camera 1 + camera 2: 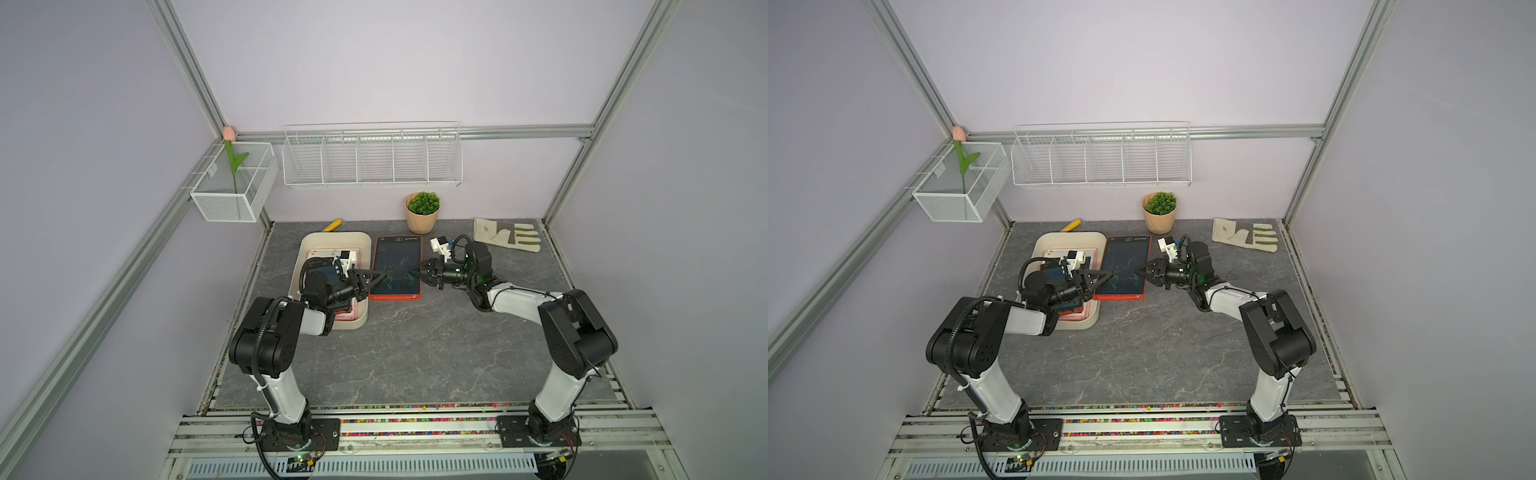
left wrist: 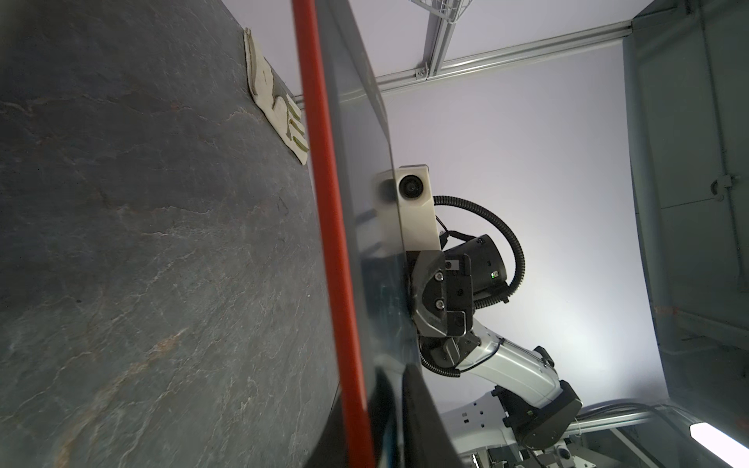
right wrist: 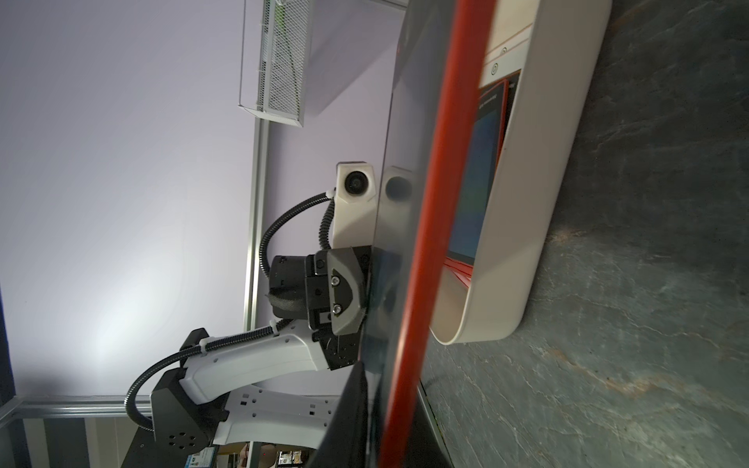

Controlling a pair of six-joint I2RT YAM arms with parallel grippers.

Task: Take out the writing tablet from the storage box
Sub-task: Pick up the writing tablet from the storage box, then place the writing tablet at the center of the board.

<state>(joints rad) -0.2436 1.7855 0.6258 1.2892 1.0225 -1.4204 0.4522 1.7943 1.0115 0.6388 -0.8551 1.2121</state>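
Note:
The red-framed writing tablet [image 1: 397,266] [image 1: 1126,266] hangs flat and low over the table, just right of the cream storage box [image 1: 332,235] [image 1: 1067,236]. My left gripper [image 1: 380,279] [image 2: 373,405] reaches across from over the box and is shut on the tablet's left edge [image 2: 332,227]. Opposite it, my right gripper [image 1: 415,272] [image 3: 391,377] is shut on the right edge [image 3: 437,227]. Each has one finger above the screen and one under it. More tablets [image 1: 328,254] [image 3: 482,162] lie stacked in the box [image 3: 539,182], partly hidden by the left arm.
A potted plant [image 1: 422,212] and a work glove [image 1: 507,235] sit at the back of the table. A yellow object [image 1: 332,225] lies behind the box. On the walls hang a wire rack [image 1: 372,156] and a mesh basket [image 1: 235,183] holding a tulip.

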